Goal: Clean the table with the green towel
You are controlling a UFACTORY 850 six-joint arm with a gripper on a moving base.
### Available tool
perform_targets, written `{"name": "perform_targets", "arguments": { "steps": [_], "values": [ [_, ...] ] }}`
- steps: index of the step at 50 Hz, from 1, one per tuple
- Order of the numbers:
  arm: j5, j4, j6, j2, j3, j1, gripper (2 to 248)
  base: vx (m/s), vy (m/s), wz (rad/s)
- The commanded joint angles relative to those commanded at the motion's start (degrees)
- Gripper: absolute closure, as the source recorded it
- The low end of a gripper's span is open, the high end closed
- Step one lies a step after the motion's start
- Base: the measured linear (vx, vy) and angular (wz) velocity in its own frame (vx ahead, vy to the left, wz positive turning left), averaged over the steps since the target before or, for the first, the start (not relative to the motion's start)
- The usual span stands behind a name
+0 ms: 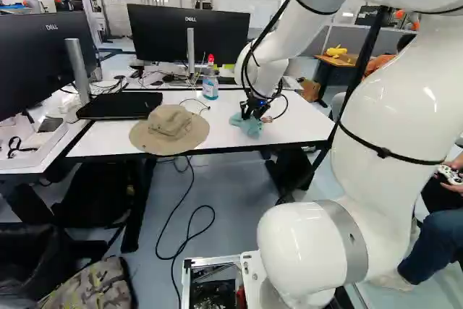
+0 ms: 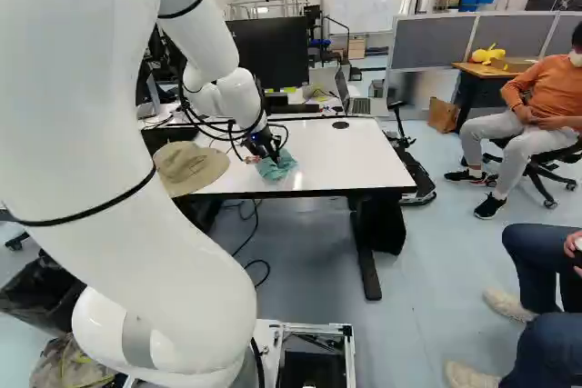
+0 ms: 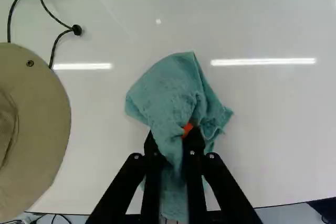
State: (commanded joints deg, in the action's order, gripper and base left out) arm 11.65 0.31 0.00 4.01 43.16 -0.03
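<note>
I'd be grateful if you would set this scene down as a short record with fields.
held: green towel, bunched, jaws closed on it
surface: white table, towel touching its top
beside towel: tan hat, left of it in the left base view
near far edge: bottle with red cap, upright
beyond: black monitor
likely next: wiping, perhaps moving the hat first

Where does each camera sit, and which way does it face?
Left base view: behind the arm, to its left, facing ahead and down; arm right of middle.
Right base view: behind, to its right, same heading; arm left.
Wrist view: along the end effector, onto the towel; fingers show.
Base views share table, hat, towel.
</note>
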Motion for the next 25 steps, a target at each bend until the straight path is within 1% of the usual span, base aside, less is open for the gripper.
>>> {"name": "perform_targets", "arguments": {
  "steps": [8,25],
  "values": [
    [0.0,0.0,0.0,1.4,1.5,0.0,201,0.0,0.0,0.0],
    [0.0,0.0,0.0,5.8,6.5,0.0,201,0.0,0.0,0.0]
  ]
}}
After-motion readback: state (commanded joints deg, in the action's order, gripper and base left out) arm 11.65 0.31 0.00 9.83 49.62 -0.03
